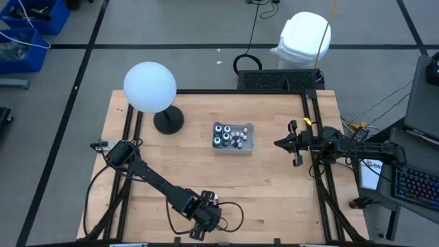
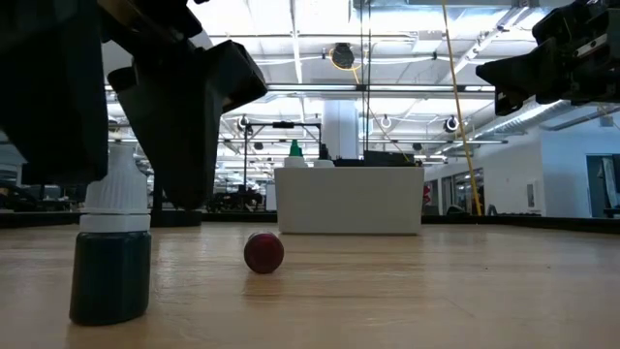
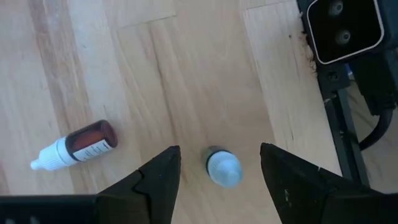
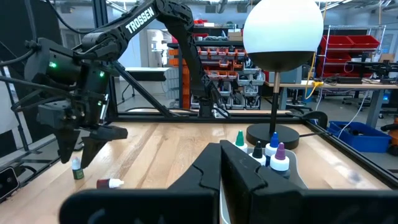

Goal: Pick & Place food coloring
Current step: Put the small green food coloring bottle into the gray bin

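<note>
A small food coloring bottle with dark green liquid and a white cap stands upright on the wood near the table's near edge. My left gripper hangs over it, pointing steeply down and open. One finger stands on each side of the cap, with a gap on both sides. A red food coloring bottle lies on its side next to it. Several more bottles stand in the grey tray at mid-table. My right gripper waits shut above the table's right side.
A lamp with a white globe and a round black base stands at the far left of the table. A black camera block and black frame rails sit at the near edge, close to my left gripper.
</note>
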`<act>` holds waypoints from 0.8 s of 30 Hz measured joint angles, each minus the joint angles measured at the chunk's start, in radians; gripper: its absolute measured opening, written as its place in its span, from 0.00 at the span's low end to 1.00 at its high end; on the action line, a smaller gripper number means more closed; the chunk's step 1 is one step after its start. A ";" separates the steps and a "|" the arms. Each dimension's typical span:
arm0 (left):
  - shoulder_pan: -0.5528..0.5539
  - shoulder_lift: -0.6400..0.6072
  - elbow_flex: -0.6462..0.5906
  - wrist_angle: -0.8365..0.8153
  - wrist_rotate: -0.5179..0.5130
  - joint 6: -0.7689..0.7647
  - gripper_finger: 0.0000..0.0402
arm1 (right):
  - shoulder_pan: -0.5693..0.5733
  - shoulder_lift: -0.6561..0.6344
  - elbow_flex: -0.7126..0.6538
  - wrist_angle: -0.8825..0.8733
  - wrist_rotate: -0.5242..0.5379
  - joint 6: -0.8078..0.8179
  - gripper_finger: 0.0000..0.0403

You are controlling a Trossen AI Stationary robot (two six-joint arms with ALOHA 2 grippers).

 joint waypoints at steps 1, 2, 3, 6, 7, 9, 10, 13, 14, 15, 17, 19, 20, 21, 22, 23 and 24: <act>0.000 0.000 0.000 0.000 0.000 0.000 0.56 | 0.000 0.000 0.000 0.000 0.000 0.000 0.00; 0.000 0.004 0.000 0.001 0.000 -0.002 0.56 | 0.000 0.000 0.000 0.000 0.000 0.000 0.00; 0.001 0.008 0.000 0.006 0.000 -0.005 0.56 | 0.000 0.000 0.000 0.000 0.000 0.000 0.00; 0.001 0.022 -0.001 0.005 0.009 -0.010 0.56 | 0.000 0.000 0.000 0.000 0.000 0.000 0.00; 0.001 0.028 -0.001 0.016 0.011 -0.014 0.56 | 0.000 0.000 0.000 -0.001 0.000 0.000 0.00; 0.001 0.034 -0.001 0.013 0.014 -0.017 0.56 | 0.000 0.002 0.000 -0.001 0.000 0.000 0.00; 0.001 0.034 -0.001 0.008 0.017 -0.017 0.56 | 0.000 0.005 0.000 0.000 0.001 0.000 0.00; 0.004 0.032 0.000 0.019 0.016 -0.017 0.56 | 0.000 0.009 0.000 -0.001 0.001 0.000 0.00; 0.004 0.032 0.000 0.014 0.019 -0.018 0.56 | 0.000 0.011 0.000 0.002 0.002 -0.001 0.00; 0.005 0.033 0.000 0.008 0.025 -0.018 0.56 | 0.000 0.011 0.000 -0.002 0.002 -0.001 0.00; 0.005 0.032 0.000 0.008 0.027 -0.018 0.56 | 0.000 0.012 0.000 -0.001 0.002 -0.002 0.00; 0.005 0.032 0.000 0.005 0.027 -0.019 0.56 | 0.000 0.012 0.000 0.000 0.002 -0.002 0.00; 0.005 0.032 0.000 0.003 0.027 -0.019 0.56 | 0.000 0.012 0.000 0.000 0.002 -0.002 0.00; 0.005 0.032 0.000 0.002 0.027 -0.019 0.56 | 0.000 0.012 0.000 0.000 0.002 -0.003 0.00; 0.005 0.032 0.000 0.002 0.027 -0.019 0.56 | 0.000 0.012 0.000 0.000 0.003 -0.003 0.00; 0.005 0.032 0.000 0.003 0.027 -0.019 0.55 | 0.000 0.012 0.000 -0.001 0.003 -0.003 0.00; 0.005 0.032 0.000 0.003 0.028 -0.020 0.53 | 0.000 0.012 0.000 0.000 0.003 -0.003 0.00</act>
